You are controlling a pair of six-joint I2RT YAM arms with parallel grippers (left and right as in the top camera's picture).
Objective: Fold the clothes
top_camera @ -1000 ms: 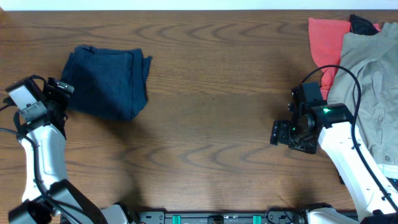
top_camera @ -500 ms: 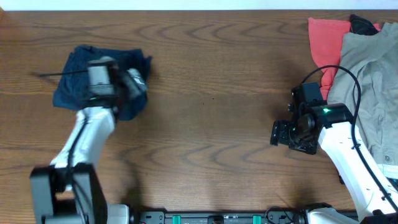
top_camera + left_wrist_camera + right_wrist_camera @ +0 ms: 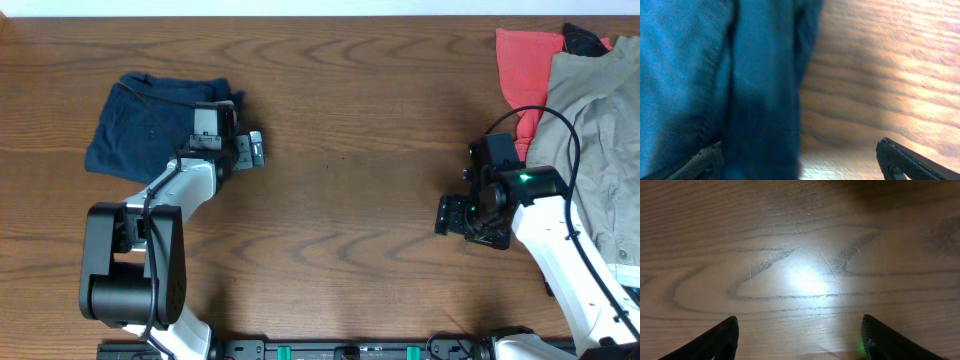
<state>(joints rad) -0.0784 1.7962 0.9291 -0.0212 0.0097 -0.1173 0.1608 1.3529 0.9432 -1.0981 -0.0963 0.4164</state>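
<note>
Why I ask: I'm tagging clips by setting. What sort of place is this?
Likely a robotics lab bench rather than a home: a left arm and a right arm at a plain wooden table, with navy shorts laid out and a khaki-grey garment and coral-red cloth heaped at one edge.

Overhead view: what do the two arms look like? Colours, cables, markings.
Both have white shell links and black joints. Left arm: bulky black lower section, thin black cable near the wrist. Right arm: looping black cable, lit green LED. Left end effector and right end effector: dark fingers.
</note>
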